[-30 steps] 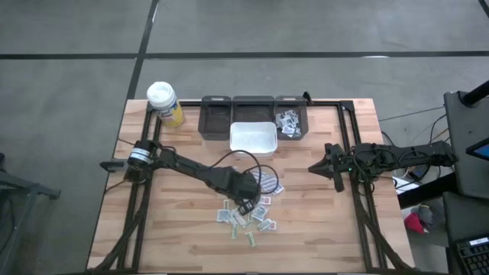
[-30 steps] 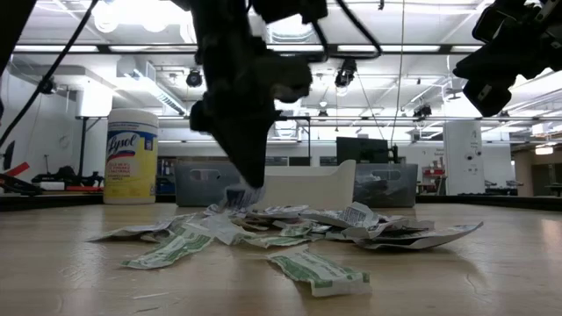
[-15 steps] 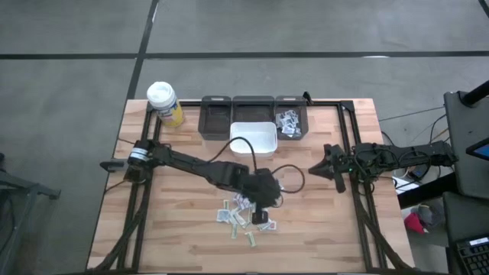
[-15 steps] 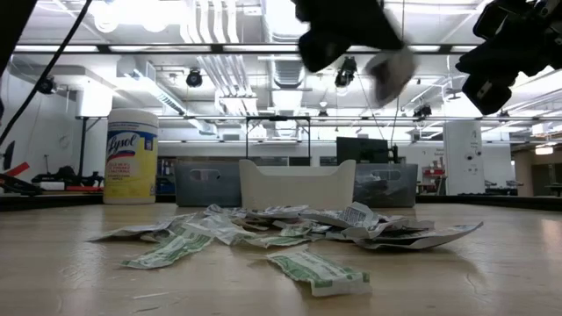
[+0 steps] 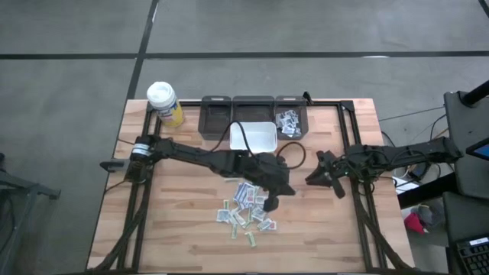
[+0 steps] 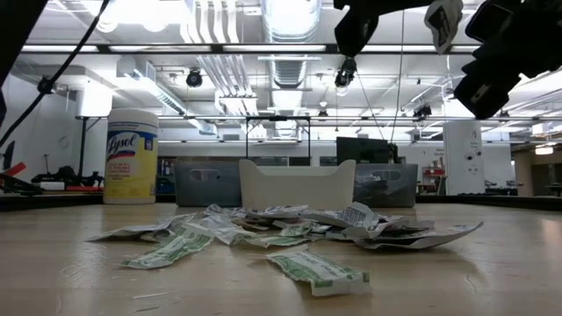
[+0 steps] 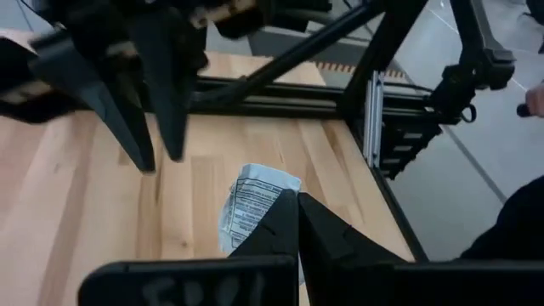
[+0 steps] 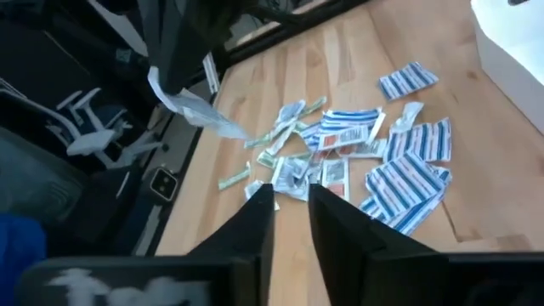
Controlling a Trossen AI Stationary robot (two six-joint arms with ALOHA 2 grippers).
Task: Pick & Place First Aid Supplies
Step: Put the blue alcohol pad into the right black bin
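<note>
The first aid supplies (image 5: 248, 214) are small printed paper packets lying in a loose heap (image 6: 290, 233) on the wooden table. More of them lie in the right dark bin (image 5: 289, 122). My left gripper (image 5: 284, 191) hangs high above the table, right of the heap, shut on one white packet (image 7: 255, 195). My right gripper (image 5: 313, 178) faces it from the right, close by, open with nothing between its fingers (image 8: 255, 217). The packet also shows in the low view (image 6: 443, 22) and the right wrist view (image 8: 195, 106). My left gripper pinches the white packet by one end (image 7: 270, 211) between its two shut fingers. The fingers slant slightly downward, toward the table's right side. The rest of the packet sticks out beyond the fingertips, sagging a little (image 8: 204, 115), lifted clear of the table.
Three dark bins (image 5: 252, 114) stand in a row at the far edge, with a white tray (image 5: 254, 137) just in front of them. A yellow bottle with a white cap (image 5: 164, 103) stands at the far left. Black frame rails (image 5: 355, 153) run along the table's sides.
My left gripper has risen from the heap with one white packet and swung toward the table's right, toward my right gripper. It has tipped from pointing down to nearly level. The packet is lifted clear; the heap has stayed in place.
</note>
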